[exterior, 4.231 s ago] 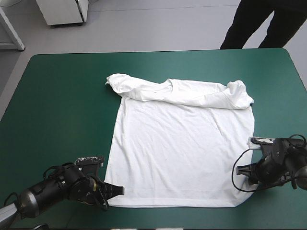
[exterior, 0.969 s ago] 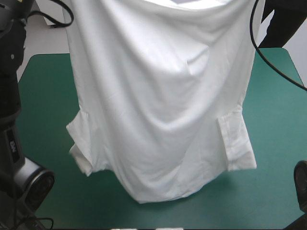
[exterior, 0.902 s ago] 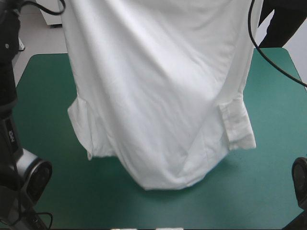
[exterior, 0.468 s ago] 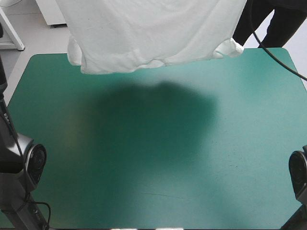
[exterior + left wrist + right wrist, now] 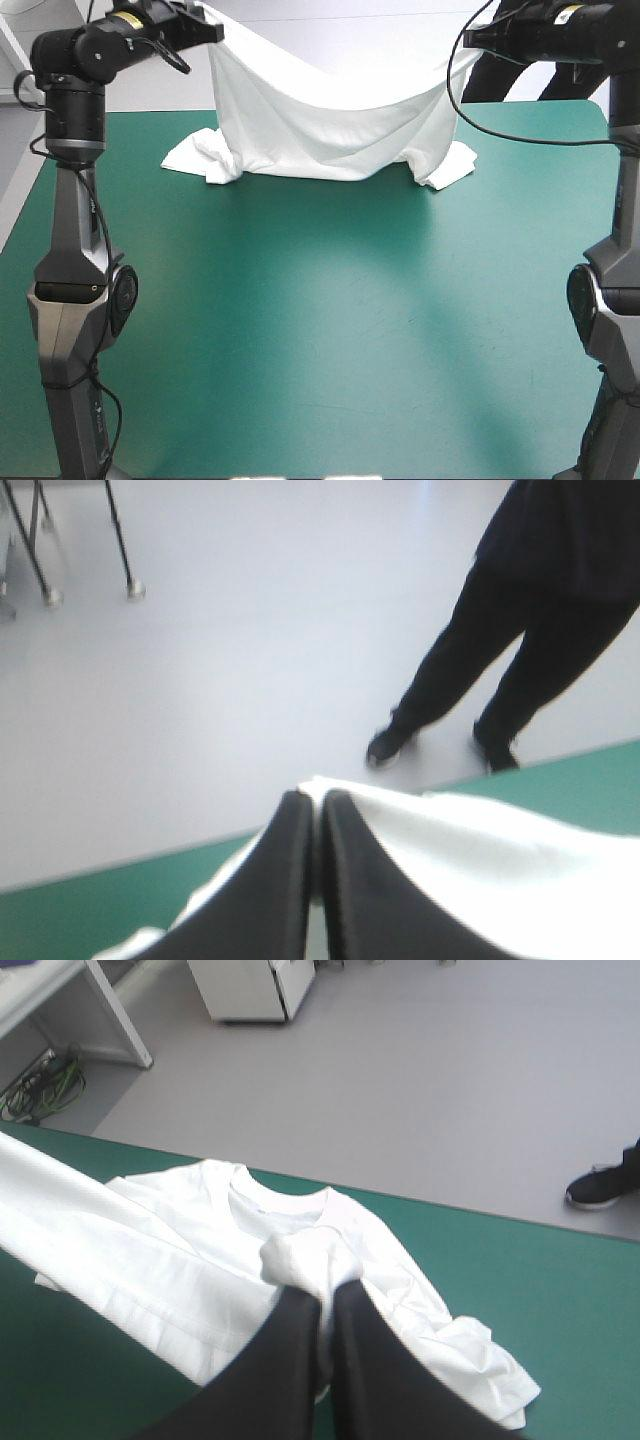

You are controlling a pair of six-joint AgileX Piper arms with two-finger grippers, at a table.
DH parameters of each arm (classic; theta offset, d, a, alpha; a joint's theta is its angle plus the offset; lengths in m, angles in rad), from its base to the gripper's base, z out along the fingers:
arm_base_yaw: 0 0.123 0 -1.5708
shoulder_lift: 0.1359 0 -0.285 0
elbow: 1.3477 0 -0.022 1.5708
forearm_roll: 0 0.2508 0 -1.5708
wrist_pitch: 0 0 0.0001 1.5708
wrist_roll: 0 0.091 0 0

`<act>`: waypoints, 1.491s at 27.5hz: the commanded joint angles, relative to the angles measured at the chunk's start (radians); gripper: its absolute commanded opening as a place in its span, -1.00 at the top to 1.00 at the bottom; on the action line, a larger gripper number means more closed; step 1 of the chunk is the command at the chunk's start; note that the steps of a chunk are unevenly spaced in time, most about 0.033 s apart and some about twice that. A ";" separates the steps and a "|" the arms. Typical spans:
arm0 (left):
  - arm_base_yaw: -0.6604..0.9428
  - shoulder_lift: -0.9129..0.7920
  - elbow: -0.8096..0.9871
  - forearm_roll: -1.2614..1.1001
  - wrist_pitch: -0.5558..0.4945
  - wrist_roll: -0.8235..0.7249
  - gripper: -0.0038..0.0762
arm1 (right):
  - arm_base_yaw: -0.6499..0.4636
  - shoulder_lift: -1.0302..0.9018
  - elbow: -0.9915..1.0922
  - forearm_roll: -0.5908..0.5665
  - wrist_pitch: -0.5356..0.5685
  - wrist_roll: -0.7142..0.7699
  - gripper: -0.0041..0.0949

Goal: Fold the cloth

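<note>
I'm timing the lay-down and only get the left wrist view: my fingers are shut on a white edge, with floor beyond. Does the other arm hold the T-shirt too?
Observer: Yes. In the right wrist view the right gripper is shut on a bunched corner of the T-shirt.
Operator: Is any of it down on the table?
Observer: Part of it. The collar and both sleeves lie on the teal-green cover near its far edge. The rest rises from there and sags between the right gripper and the left gripper, both raised above the table.
</note>
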 commanded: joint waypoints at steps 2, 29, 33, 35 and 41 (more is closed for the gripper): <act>-0.018 -0.011 -0.020 0.115 0.095 -0.073 0.96 | -0.001 -0.014 0.025 -0.013 0.001 0.045 0.93; -0.172 -0.388 1.165 0.293 -0.021 -0.235 0.96 | 0.098 -0.198 0.922 -0.140 -0.027 0.050 0.92; -0.172 -0.561 1.493 0.231 -0.116 -0.235 0.96 | 0.131 -0.277 1.089 -0.154 -0.047 0.041 0.92; -0.172 -0.618 1.584 0.224 -0.116 -0.235 0.96 | 0.156 -0.326 1.181 -0.171 -0.065 0.039 0.92; -0.172 -0.910 1.960 0.138 -0.090 -0.217 0.96 | 0.229 -0.570 1.577 -0.241 -0.113 0.037 0.92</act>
